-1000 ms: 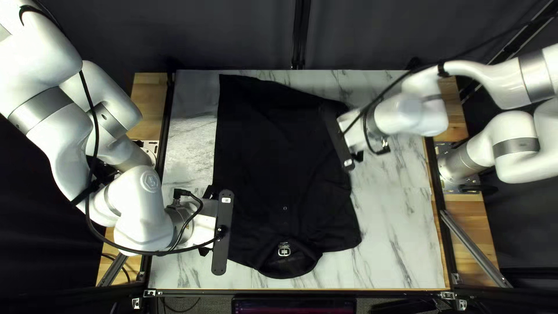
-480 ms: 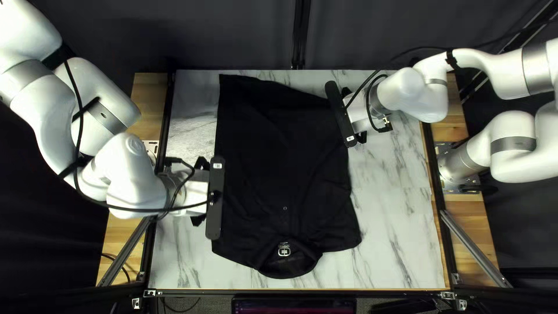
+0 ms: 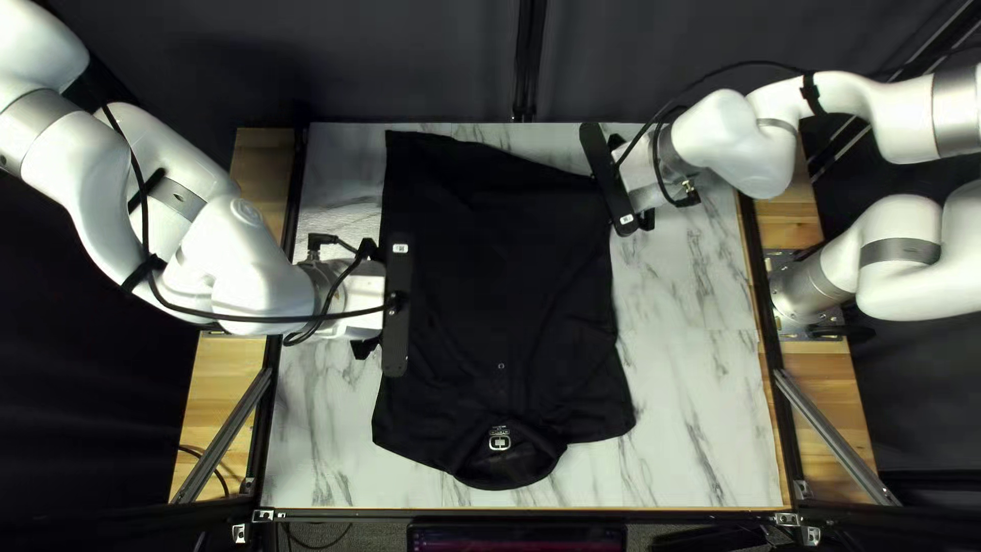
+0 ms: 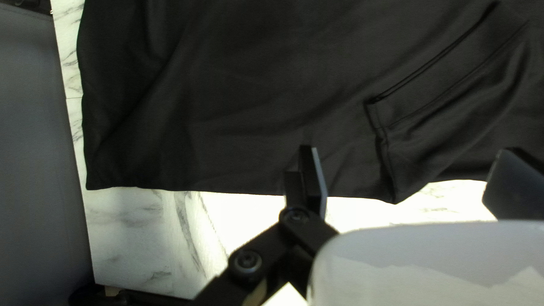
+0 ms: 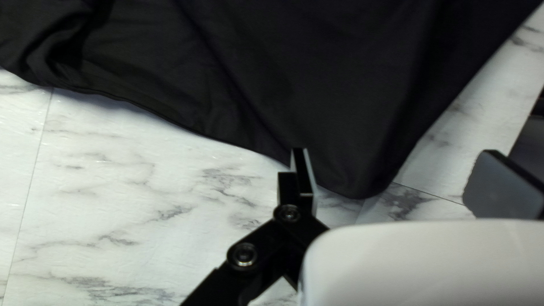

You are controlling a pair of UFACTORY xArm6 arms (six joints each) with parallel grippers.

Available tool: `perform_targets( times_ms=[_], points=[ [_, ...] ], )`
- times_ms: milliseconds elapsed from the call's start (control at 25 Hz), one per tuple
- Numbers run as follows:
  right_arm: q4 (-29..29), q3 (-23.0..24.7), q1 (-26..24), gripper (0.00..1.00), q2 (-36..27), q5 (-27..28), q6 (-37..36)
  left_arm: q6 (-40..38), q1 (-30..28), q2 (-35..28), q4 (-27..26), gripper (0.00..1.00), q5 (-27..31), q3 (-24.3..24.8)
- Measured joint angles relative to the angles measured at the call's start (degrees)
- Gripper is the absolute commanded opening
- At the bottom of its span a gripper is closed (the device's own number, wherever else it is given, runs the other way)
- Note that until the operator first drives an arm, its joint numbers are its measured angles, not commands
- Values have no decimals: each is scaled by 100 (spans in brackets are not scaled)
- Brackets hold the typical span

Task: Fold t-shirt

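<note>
Top left view: the black short-sleeved cotton-like t-shirt (image 3: 501, 266) lies spread on the white, grey-veined tabletop (image 3: 695, 440). Its collar (image 3: 506, 468) points toward the near edge, the slanting hem (image 3: 491, 153) toward the far one, so the long axis runs near to far. I judge it light, limp and hardly fragile; it should sag and crease if lifted by one point.

Left wrist view: my left gripper (image 4: 409, 152) is released, its fingers wide apart across the shirt's side edge. A pinch there, clear of the stitched band (image 4: 447, 71), seems sensible.

Right wrist view: my right gripper (image 5: 396, 153) is also released, the hem corner (image 5: 357, 184) between its parted fingers. That makes a good hold, though smooth cloth might slip from a shallow bite.
</note>
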Motion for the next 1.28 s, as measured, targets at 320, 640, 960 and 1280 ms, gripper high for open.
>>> perform_targets(
  times_ms=[320,640,960,1280],
  points=[
    [-3,-3,-4,100,-2,12,1,11,6,-5,-11,100,9,-1],
    [480,-160,-462,100,2,445,-797,976,894,-342,-281,100,-135,149],
    [912,-548,-897,100,295,881,-1377,2027,1878,-765,-596,100,-111,291],
    [923,-582,-912,100,215,1028,-1342,3008,2856,-853,-999,100,-279,466]
  ],
)
